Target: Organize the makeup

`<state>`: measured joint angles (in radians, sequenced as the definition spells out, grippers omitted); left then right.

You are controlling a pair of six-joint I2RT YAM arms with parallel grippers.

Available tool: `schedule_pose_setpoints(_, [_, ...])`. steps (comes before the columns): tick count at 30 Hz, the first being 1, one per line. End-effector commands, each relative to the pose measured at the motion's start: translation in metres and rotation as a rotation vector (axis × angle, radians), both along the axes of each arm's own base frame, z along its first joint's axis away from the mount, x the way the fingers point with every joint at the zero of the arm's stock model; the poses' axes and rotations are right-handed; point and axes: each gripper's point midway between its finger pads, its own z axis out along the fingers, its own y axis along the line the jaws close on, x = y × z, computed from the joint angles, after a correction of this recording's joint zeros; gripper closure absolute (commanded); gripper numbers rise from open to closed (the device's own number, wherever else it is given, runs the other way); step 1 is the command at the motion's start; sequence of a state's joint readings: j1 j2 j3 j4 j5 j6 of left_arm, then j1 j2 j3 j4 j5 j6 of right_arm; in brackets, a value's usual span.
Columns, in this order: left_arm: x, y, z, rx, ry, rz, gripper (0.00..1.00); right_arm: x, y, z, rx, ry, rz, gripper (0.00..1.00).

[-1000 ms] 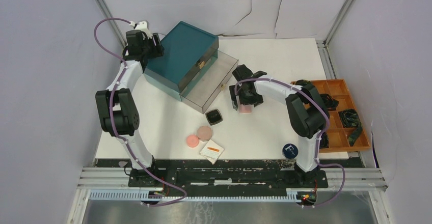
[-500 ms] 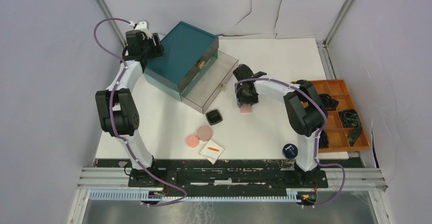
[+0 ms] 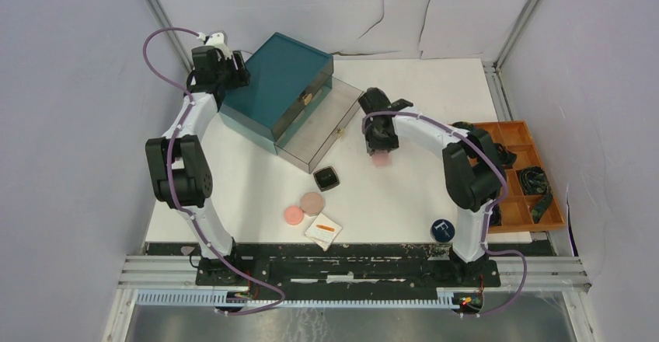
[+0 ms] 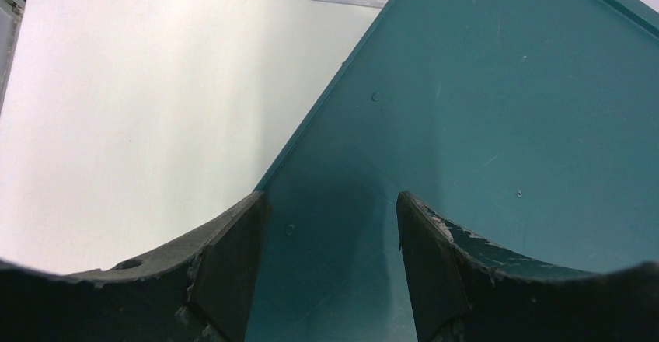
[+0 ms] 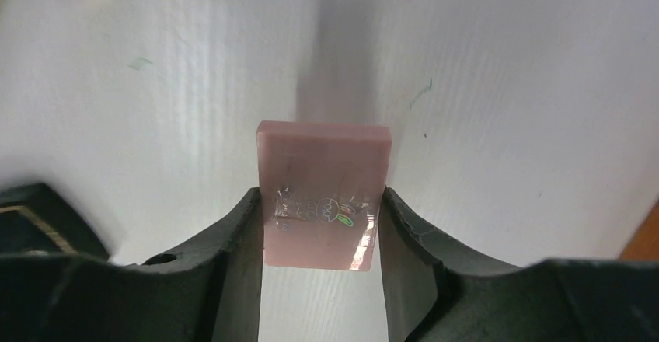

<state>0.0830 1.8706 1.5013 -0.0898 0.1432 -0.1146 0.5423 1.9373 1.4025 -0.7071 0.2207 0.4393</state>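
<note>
My right gripper (image 3: 381, 148) is shut on the pink square (image 5: 323, 190) and holds it above the white table, right of the drawer; the square also shows in the top view (image 3: 381, 158). The black square compact (image 3: 326, 178), the pink disc (image 3: 294, 215), the beige disc (image 3: 312, 202) and the white pad (image 3: 323, 232) with an orange stick (image 3: 326, 227) on it lie in the near middle. The dark-blue "F" tin (image 3: 442, 230) sits by the right arm's base. My left gripper (image 4: 330, 225) is open, its jaws apart over the teal box lid (image 4: 497, 116).
The teal drawer box (image 3: 280, 84) stands at the back left with its clear drawer (image 3: 322, 127) pulled out toward the middle. An orange compartment tray (image 3: 522, 172) with dark rolled bundles lies at the right edge.
My right gripper has lifted the pink square and carried it a little back. The left arm has not moved.
</note>
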Motion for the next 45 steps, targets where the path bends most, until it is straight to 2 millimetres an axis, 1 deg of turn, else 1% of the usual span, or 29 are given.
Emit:
schedule_pose_setpoints(1, [-0.043,-0.001,-0.076,-0.039,0.279,0.005,0.29,0.055,0.034,0.116,0.159,-0.251,0.024,1.00])
schedule_pose_setpoints(4, [-0.043,-0.002,-0.077,-0.042,0.280,0.005,0.29,0.077,0.061,0.158,0.268,-0.319,0.047,0.99])
schedule_pose_setpoints(6, [-0.042,-0.002,-0.076,-0.041,0.279,0.006,0.29,0.092,0.079,0.180,0.339,-0.355,0.057,0.99])
schedule_pose_setpoints(9, [-0.042,-0.002,-0.076,-0.042,0.278,0.005,0.29,0.114,0.102,0.194,0.415,-0.391,0.067,0.99])
schedule_pose_setpoints(13, [-0.041,-0.001,-0.075,-0.040,0.276,0.007,0.29,0.141,0.133,0.187,0.522,-0.388,0.046,1.00])
schedule_pose_setpoints(14, [-0.041,-0.001,-0.074,-0.038,0.274,0.008,0.29,0.149,0.140,0.176,0.545,-0.374,0.032,0.99])
schedule_pose_setpoints(15, [-0.040,-0.001,-0.074,-0.037,0.273,0.007,0.29,0.154,0.147,0.170,0.573,-0.366,0.019,0.99])
schedule_pose_setpoints(17, [-0.040,-0.001,-0.073,-0.037,0.272,0.008,0.29,0.165,0.156,0.161,0.619,-0.360,-0.009,1.00])
schedule_pose_setpoints(20, [-0.039,-0.001,-0.071,-0.036,0.268,0.007,0.29,0.180,0.164,0.147,0.665,-0.369,-0.034,0.99])
schedule_pose_setpoints(23, [-0.039,-0.001,-0.069,-0.041,0.264,0.005,0.29,0.188,0.176,0.145,0.709,-0.382,-0.011,0.99])
schedule_pose_setpoints(26, [-0.038,-0.001,-0.070,-0.041,0.266,0.006,0.30,0.195,0.181,0.148,0.740,-0.407,0.007,1.00])
schedule_pose_setpoints(29, [-0.039,-0.002,-0.073,-0.040,0.271,0.003,0.29,0.199,0.181,0.142,0.744,-0.411,-0.005,0.99])
schedule_pose_setpoints(34, [-0.040,-0.001,-0.076,-0.038,0.279,0.007,0.30,0.203,0.179,0.116,0.733,-0.368,-0.035,0.99])
schedule_pose_setpoints(38, [-0.039,0.000,-0.078,-0.035,0.281,0.008,0.30,0.204,0.178,0.102,0.722,-0.347,-0.048,0.98])
schedule_pose_setpoints(39, [-0.039,0.000,-0.078,-0.035,0.281,0.009,0.30,0.204,0.179,0.099,0.720,-0.342,-0.047,0.95])
schedule_pose_setpoints(40, [-0.039,0.000,-0.078,-0.033,0.282,0.008,0.29,0.204,0.179,0.097,0.716,-0.340,-0.048,0.88])
schedule_pose_setpoints(41, [-0.039,0.000,-0.079,-0.032,0.283,0.007,0.29,0.204,0.179,0.096,0.714,-0.338,-0.047,0.79])
schedule_pose_setpoints(42, [-0.039,0.000,-0.079,-0.033,0.284,0.008,0.29,0.205,0.179,0.095,0.713,-0.339,-0.043,0.65])
schedule_pose_setpoints(44, [-0.039,0.000,-0.081,-0.031,0.287,0.009,0.29,0.207,0.176,0.095,0.704,-0.346,-0.037,0.43])
schedule_pose_setpoints(45, [-0.039,0.000,-0.081,-0.032,0.288,0.007,0.30,0.207,0.175,0.095,0.696,-0.352,-0.031,0.38])
